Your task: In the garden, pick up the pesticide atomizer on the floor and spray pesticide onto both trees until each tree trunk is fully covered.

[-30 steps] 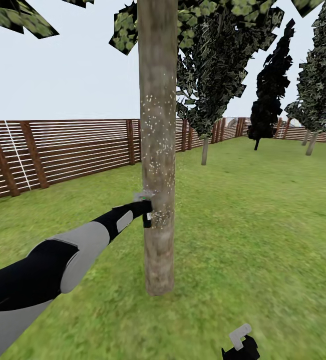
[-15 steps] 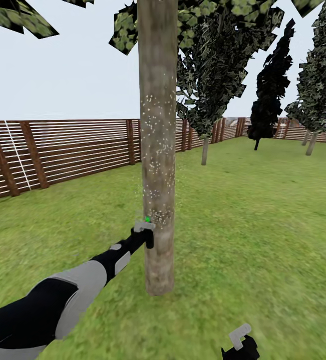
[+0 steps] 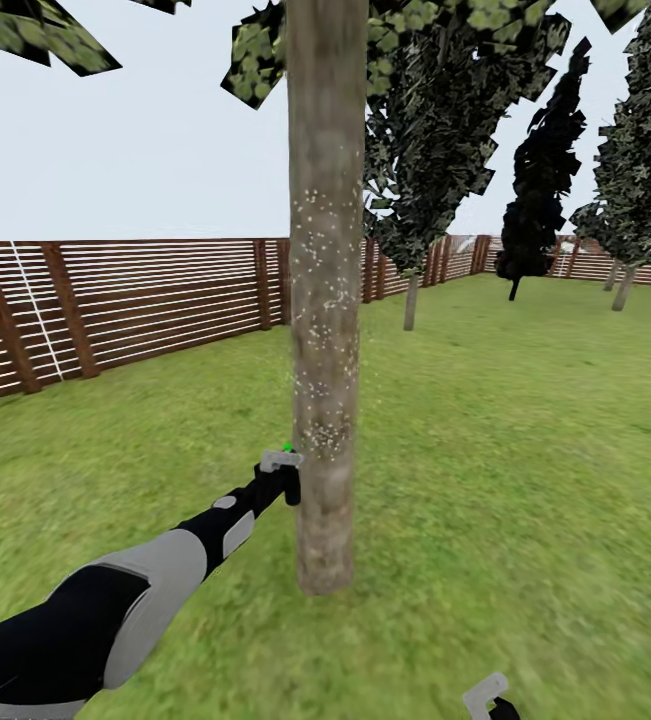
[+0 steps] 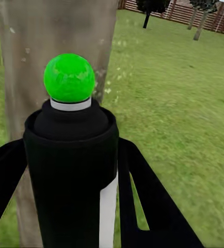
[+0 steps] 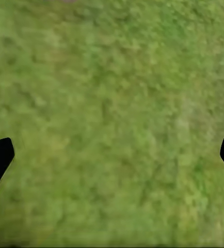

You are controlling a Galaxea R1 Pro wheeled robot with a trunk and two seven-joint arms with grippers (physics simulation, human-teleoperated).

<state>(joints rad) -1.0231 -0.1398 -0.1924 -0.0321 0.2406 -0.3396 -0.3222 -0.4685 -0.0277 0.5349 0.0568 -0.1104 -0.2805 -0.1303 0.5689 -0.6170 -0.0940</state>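
Holding: left gripper (image 3: 283, 478) clamped on pesticide atomizer (image 4: 70, 170)
Atomizer: just beside tree trunk (image 3: 325, 300)
Pesticide (image 3: 320, 400): white specks on trunk
Right gripper (image 5: 112, 155): fingers apart over lawn (image 3: 525, 450)

A green lawn (image 3: 525, 450) spreads out under a pale, flat sky (image 3: 165, 150). A brown fence (image 3: 135, 300) of horizontal wooden slats on darker posts runs along the lawn's left edge and turns at the far corner to close the back. Narrow dark cypress-like columns (image 3: 543, 190) stand near the far fence. The light is even, with no strong shadows on the grass.
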